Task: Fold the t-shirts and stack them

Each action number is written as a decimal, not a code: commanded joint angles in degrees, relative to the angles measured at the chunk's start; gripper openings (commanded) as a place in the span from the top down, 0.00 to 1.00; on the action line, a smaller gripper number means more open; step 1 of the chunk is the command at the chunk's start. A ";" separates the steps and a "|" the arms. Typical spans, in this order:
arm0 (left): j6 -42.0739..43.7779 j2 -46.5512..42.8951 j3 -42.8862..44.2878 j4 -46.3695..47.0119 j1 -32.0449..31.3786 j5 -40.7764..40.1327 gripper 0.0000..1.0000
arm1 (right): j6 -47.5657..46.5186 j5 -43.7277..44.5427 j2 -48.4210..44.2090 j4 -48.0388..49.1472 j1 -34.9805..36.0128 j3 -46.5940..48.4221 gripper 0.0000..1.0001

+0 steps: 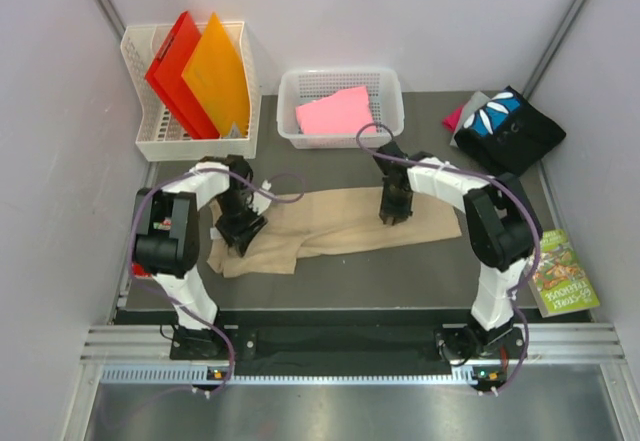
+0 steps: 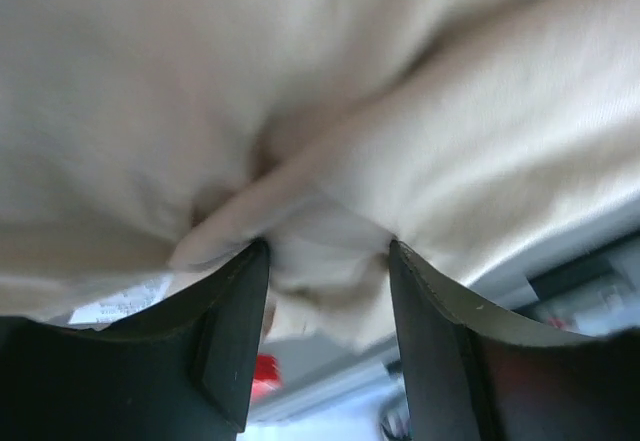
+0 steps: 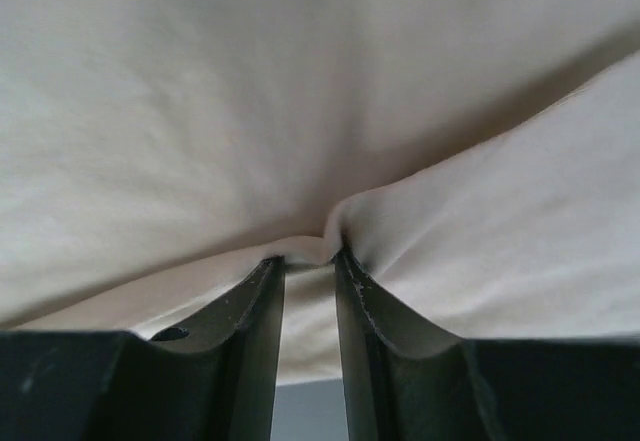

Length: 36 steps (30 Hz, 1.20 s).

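A tan t-shirt (image 1: pixel 340 223) lies spread across the middle of the dark table, and both grippers are down on it. My left gripper (image 1: pixel 240 229) is at its left end, its jaws fairly wide with a thick bunch of tan cloth (image 2: pixel 330 281) filling the gap between the fingertips (image 2: pixel 255 261). My right gripper (image 1: pixel 393 211) is midway between the shirt's far and near edges, right of centre, jaws narrow, pressing on the cloth by a small ridge. A folded pink t-shirt (image 1: pixel 335 111) lies in the white basket (image 1: pixel 392 129) behind. A black printed t-shirt (image 1: pixel 510 131) sits at the back right on magenta cloth (image 1: pixel 455 119).
A tall white mesh basket (image 1: pixel 140 81) at the back left holds a red folder (image 1: pixel 175 71) and an orange folder (image 1: pixel 215 76). A green book (image 1: pixel 562 271) lies at the right edge. White walls close in both sides.
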 commanded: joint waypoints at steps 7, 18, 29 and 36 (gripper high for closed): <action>1.61 -13.43 -3.84 -11.46 0.50 2.90 0.41 | -1.39 5.18 -8.86 -7.37 0.24 -4.50 0.72; -3.75 -11.14 3.83 -7.51 4.08 6.85 0.40 | 4.14 -8.07 -2.61 -9.23 14.47 15.93 0.67; -5.60 -6.05 3.82 -8.21 13.42 15.29 0.39 | 11.00 -18.81 -0.15 -2.11 21.52 12.24 0.67; -9.46 -3.50 6.37 -7.34 12.89 17.32 0.37 | 12.50 -20.31 -0.24 -0.79 22.57 10.83 0.67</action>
